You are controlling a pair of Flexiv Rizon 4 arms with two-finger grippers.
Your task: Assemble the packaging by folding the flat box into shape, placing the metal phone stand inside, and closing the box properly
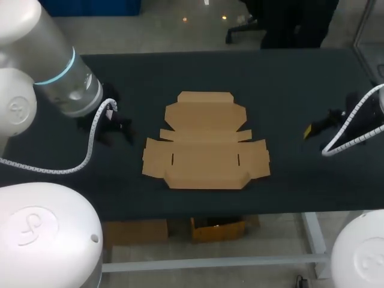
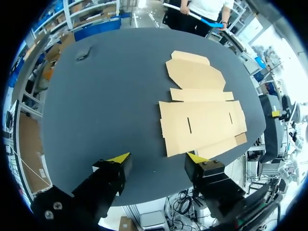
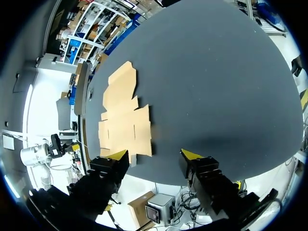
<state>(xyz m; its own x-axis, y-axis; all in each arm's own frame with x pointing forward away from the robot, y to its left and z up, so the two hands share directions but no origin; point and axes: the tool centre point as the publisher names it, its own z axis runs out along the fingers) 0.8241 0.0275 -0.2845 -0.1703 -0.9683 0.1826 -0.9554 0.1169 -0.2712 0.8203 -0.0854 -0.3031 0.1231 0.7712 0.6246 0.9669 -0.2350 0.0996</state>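
Observation:
A flat, unfolded brown cardboard box [image 1: 206, 141] lies in the middle of the black table, flaps spread out. My left gripper [image 1: 114, 123] hovers over the table to the left of the box. In the left wrist view its fingers [image 2: 159, 159] stand open with nothing between them, and the box [image 2: 202, 115] is ahead and to one side. My right gripper [image 1: 318, 126] hangs to the right of the box. It is open and empty in the right wrist view [image 3: 154, 155], with the box [image 3: 125, 120] ahead. I cannot make out a metal phone stand.
The black table [image 1: 288, 90] has bare surface on both sides of the box and behind it. The box's front flaps lie close to the table's front edge [image 1: 210, 207]. A small dark object [image 2: 83, 54] lies on the table far from the box.

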